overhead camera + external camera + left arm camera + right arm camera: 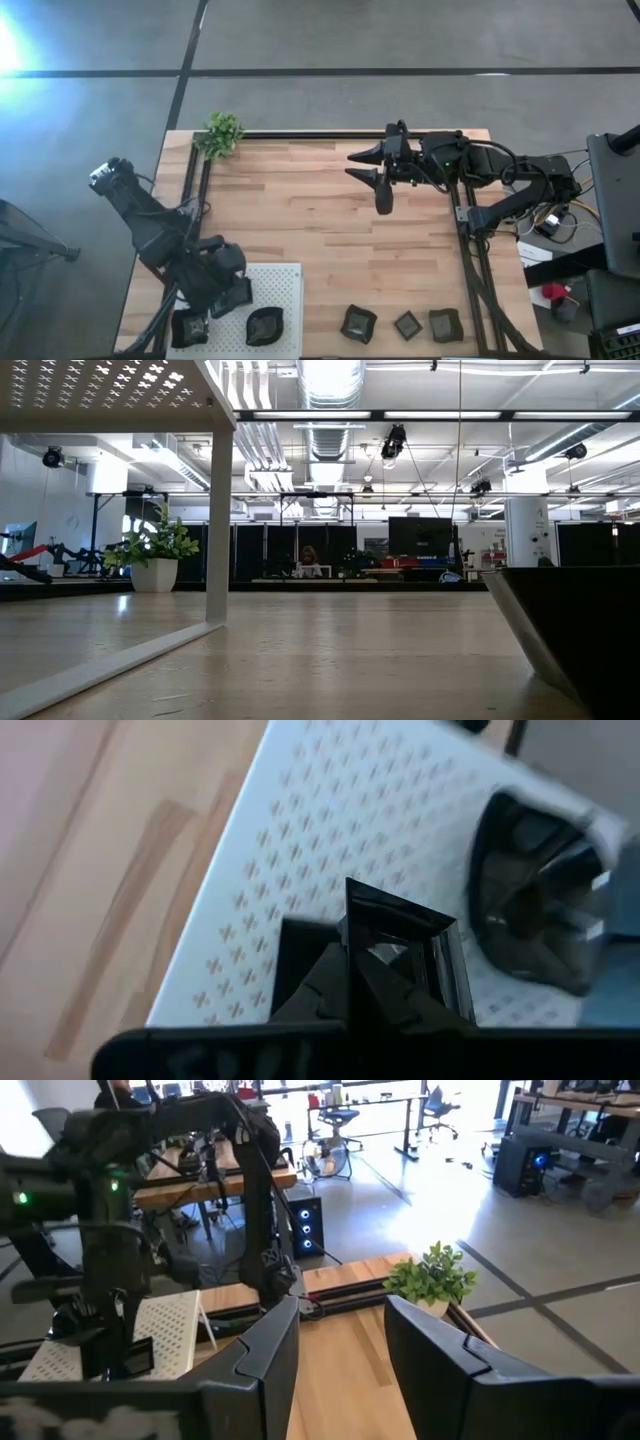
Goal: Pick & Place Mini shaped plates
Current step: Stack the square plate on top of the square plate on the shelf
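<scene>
At lower left of the high view, the left gripper, clamped on a small black square plate over the white perforated board, should lower it flat before releasing, while the right gripper waits open, empty, at upper centre.

Open-plan robotics lab or workshop. Wooden table on polished concrete floor. Beyond table: exposed ceiling ducts and strip lights, rows of desks with office chairs, computer tower, potted plant.
</scene>
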Controlling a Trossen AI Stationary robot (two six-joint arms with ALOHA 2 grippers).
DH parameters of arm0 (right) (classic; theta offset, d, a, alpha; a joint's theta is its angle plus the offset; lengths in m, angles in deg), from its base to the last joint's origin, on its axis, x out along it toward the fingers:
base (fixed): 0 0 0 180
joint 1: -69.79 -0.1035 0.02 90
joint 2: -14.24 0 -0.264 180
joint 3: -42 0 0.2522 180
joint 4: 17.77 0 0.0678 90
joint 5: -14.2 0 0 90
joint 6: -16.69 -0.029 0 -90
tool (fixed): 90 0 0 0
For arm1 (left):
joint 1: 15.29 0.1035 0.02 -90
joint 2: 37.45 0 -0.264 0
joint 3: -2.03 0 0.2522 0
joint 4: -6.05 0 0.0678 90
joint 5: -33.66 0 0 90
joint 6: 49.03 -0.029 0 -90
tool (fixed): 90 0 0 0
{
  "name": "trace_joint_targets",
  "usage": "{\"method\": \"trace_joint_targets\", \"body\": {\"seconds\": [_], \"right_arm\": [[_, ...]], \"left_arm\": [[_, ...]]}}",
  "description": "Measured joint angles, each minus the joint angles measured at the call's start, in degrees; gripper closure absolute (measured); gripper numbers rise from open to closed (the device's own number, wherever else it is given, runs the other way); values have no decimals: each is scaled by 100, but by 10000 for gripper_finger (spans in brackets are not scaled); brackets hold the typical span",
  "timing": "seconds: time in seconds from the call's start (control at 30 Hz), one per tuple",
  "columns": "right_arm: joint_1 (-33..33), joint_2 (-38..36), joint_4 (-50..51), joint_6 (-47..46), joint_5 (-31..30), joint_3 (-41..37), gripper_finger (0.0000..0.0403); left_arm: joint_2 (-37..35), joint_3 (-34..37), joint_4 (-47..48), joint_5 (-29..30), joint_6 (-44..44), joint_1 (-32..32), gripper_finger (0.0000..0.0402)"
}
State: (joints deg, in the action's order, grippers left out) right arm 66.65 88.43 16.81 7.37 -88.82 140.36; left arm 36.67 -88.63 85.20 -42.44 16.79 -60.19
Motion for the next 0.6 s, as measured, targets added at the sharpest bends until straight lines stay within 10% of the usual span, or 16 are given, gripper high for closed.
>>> {"method": "trace_joint_targets", "body": {"seconds": [0.6], "right_arm": [[0, 2, -2, -119, -2, 2, 257]], "left_arm": [[-478, 688, -392, -64, 25, -107, 402]]}}
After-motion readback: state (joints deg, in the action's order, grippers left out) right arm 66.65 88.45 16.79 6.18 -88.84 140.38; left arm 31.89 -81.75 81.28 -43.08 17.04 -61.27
